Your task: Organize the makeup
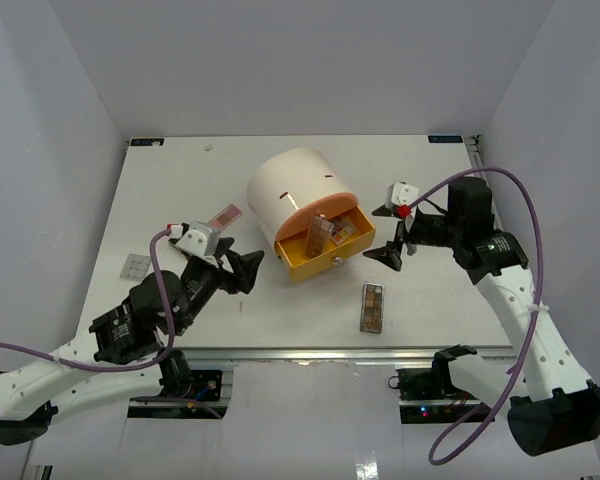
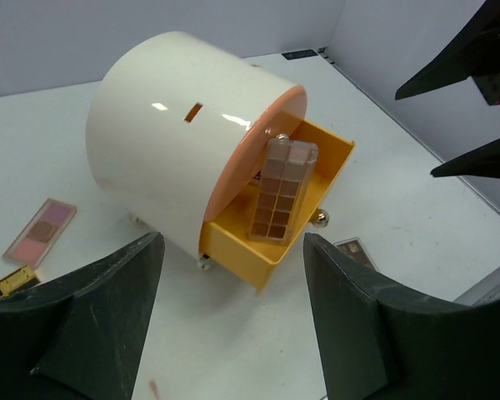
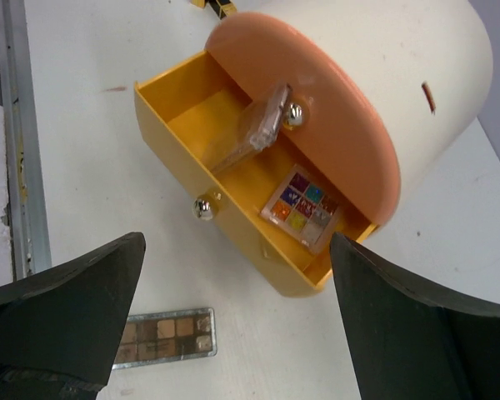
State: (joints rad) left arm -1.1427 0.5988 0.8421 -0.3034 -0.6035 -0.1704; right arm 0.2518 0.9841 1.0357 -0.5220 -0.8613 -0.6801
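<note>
- Dark fingers [image 2: 92,325] of the left tool [image 2: 232,250] fill the bottom of its wrist view. They are spread wide with nothing between them: released.
- From above, that tool sits just left of the yellow drawer [image 1: 320,265], with its fingers pointing toward it.
- On the other side, the right tool [image 1: 388,232] is also spread apart and empty. It is near the drawer's right end and clear of it.
- Between the two tools lies the cream cylinder [image 1: 295,190], on its side on the white counter [image 1: 180,180]. Its peach front face [image 3: 317,108] is turned toward the arms.
- The yellow drawer stands pulled out from under that face, and a silver knob [image 3: 203,208] shows on its front wall.
- Inside the drawer, a long brown palette [image 2: 283,187] leans tilted, its upper end resting against the peach face.
- Beside it in the same drawer, a small multicoloured palette [image 3: 304,207] is propped at the right end.
- A second brown palette [image 1: 372,307] lies flat on the counter in front of the drawer, near the front edge and touching nothing.
- A pink palette [image 1: 225,216] lies flat on the counter left of the cylinder.
- Just beside it, at the edge of the left wrist view, is part of a gold-and-black bar [image 2: 8,283].
</note>
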